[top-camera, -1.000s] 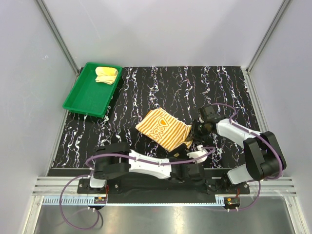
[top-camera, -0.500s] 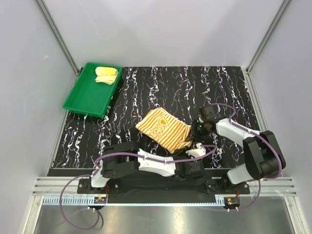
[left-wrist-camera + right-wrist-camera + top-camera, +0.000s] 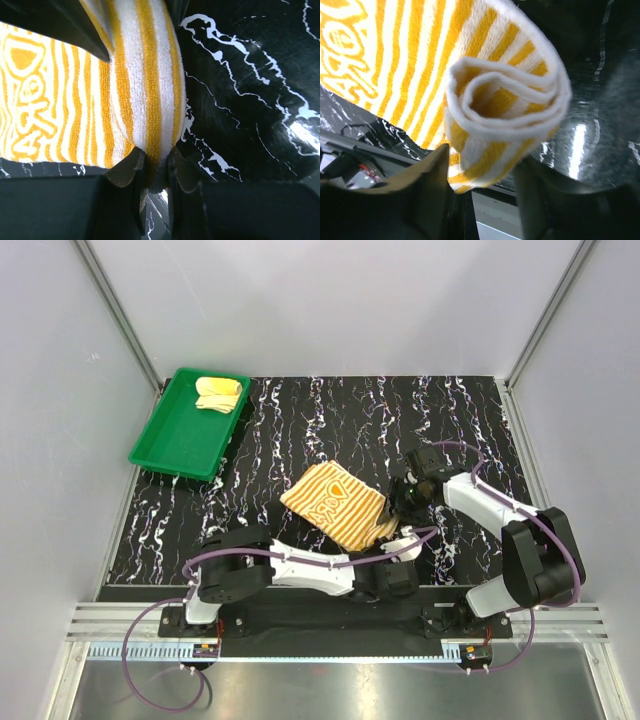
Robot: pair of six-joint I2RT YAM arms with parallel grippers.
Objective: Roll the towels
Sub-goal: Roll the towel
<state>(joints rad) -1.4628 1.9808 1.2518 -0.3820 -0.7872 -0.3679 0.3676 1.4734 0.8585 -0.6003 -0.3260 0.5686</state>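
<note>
The orange-and-cream striped towel (image 3: 335, 502) lies on the black marbled table, its near right edge wound into a roll (image 3: 506, 102). My left gripper (image 3: 156, 165) is shut on one end of that roll (image 3: 150, 100), seen from above at the towel's near corner (image 3: 392, 538). My right gripper (image 3: 482, 172) stands open at the roll's other end, with a finger (image 3: 420, 187) on either side and gaps showing; it sits by the towel's right edge (image 3: 406, 500). The pale yellow towel (image 3: 218, 393) lies rolled in the green tray (image 3: 170, 440).
The green tray sits at the table's far left corner. The left arm (image 3: 300, 575) stretches along the near edge toward the right. Grey walls and metal frame posts enclose the table on three sides.
My left gripper has closed on the roll's end. My right gripper has opened and let go of the roll. The towel shifted slightly.
</note>
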